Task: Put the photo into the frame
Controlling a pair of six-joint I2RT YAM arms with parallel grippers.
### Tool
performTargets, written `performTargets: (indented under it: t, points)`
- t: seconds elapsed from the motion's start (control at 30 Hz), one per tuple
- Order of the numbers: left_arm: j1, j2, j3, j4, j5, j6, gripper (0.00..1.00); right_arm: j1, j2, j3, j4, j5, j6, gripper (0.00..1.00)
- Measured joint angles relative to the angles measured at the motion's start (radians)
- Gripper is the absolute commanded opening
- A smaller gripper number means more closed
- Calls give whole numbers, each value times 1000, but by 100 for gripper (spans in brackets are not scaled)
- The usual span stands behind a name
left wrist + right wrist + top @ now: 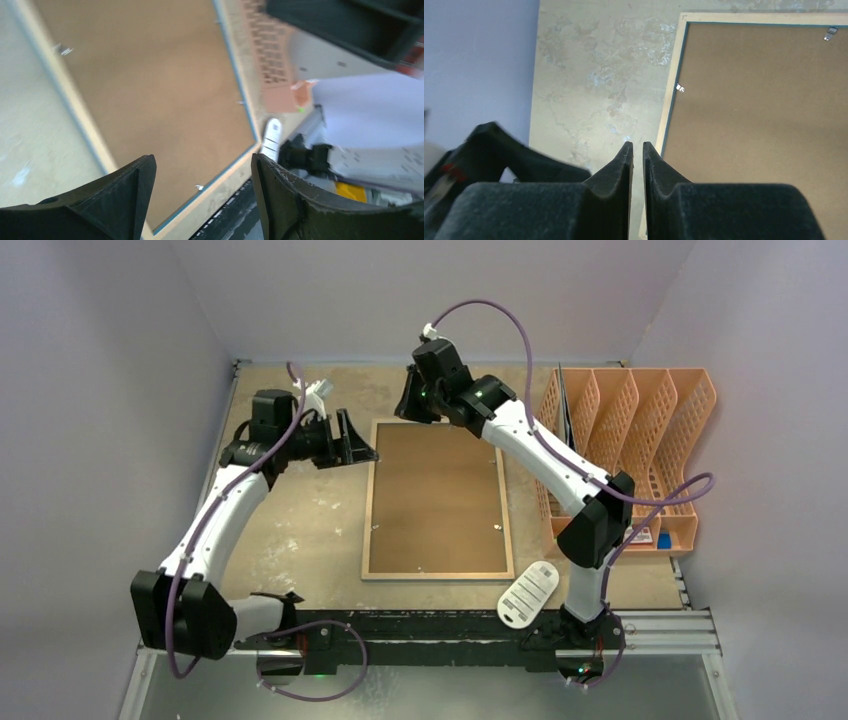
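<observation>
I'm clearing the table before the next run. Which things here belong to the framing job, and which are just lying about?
Job: frame, back up; backing board lying in it; photo not in view.
Lying about: orange file rack; white tag.

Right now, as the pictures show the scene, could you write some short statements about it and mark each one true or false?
1. The frame lies flat on the table, back side up, with the brown backing board showing. True.
2. The left gripper clamps the frame's edge. False: its jaws are open and hold nothing.
3. An orange file rack stands to the right of the frame. True.
4. The right gripper is wide open. False: its jaws are almost closed, with nothing between them.
5. Both grippers are near the frame's far end. True.
</observation>
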Motion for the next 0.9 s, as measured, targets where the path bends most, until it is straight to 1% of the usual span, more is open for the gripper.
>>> performTargets:
  t: [0.03, 0.07, 0.17, 0.23, 0.33, 0.4, 0.5, 0.6, 0.73, 0.9]
  points:
    - [0, 21, -16, -16, -47, -3, 72, 0, 0, -6, 3, 0, 0, 15]
    - [0, 41, -26, -34, -105, -3, 72, 0, 0, -17, 11, 1, 0, 18]
    - [0, 100, -33, -98, -274, -4, 69, 2, 0, -62, 31, 13, 2, 33]
    - [0, 129, -62, -110, -386, -14, 67, 4, 3, -89, 34, 24, 0, 41]
    - [0, 135, -119, -108, -464, -38, 67, 16, 40, -95, 40, 48, -6, 48]
    - [0, 135, -173, -103, -516, -64, 67, 31, 93, -76, 40, 66, -9, 52]
    - [1, 135, -233, -88, -563, -100, 67, 68, 207, -17, 34, 90, -10, 54]
    - [2, 134, -280, -59, -587, -126, 67, 119, 349, 68, 13, 119, -9, 53]
    - [8, 119, -325, -11, -597, -148, 67, 169, 494, 164, -32, 151, -9, 51]
    - [16, 106, -354, 31, -592, -164, 67, 204, 581, 229, -81, 190, -8, 50]
